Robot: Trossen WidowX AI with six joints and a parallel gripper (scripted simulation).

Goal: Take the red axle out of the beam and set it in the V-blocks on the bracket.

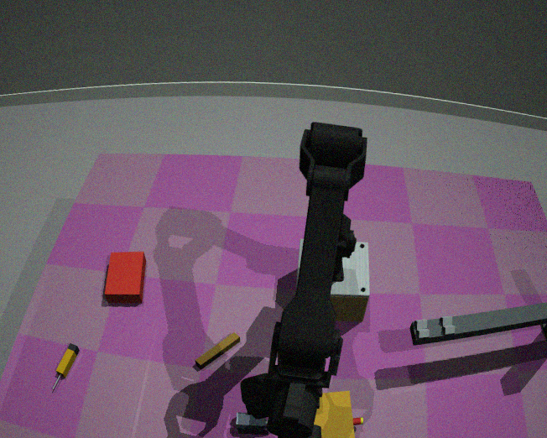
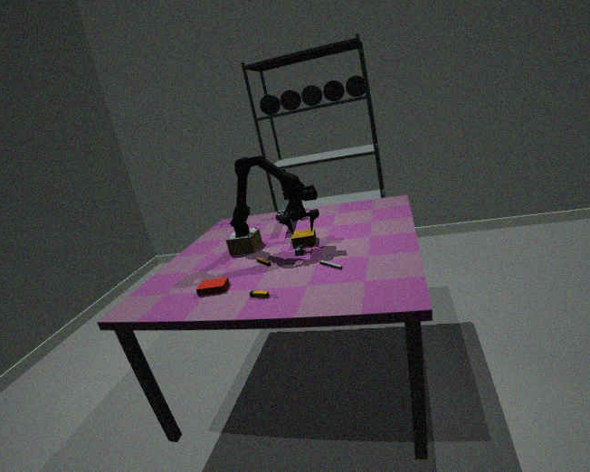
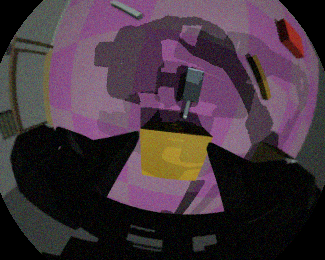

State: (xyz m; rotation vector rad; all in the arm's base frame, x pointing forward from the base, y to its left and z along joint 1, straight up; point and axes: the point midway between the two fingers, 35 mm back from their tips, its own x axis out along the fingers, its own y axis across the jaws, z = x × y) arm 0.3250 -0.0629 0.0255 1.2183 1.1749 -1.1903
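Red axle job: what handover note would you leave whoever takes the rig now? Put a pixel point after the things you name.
Gripper [image 2: 301, 229] [image 3: 174, 141]: open, nothing held, above the yellow beam [image 1: 336, 414] [image 2: 303, 237] [image 3: 173, 156]; contact unclear.
Red axle [image 1: 356, 420]: one end sticks out of the beam.
V-blocks [image 1: 447, 325]: on the bracket [image 1: 495, 317], no axle in them.
Done: neither extraction nor placement.
Left: pull axle, keeping beam in place; set it in V-blocks; finish open, arm touching nothing.

Pink-checked table [image 1: 457, 263] [image 2: 336, 299] [image 3: 89, 100] with red block [image 1: 125, 275] [image 2: 213, 286] [image 3: 289, 39], yellow screwdriver [image 1: 67, 361] [image 2: 259, 294], apparently yellow beam [image 1: 335, 414] [image 2: 303, 237] [image 3: 175, 154].
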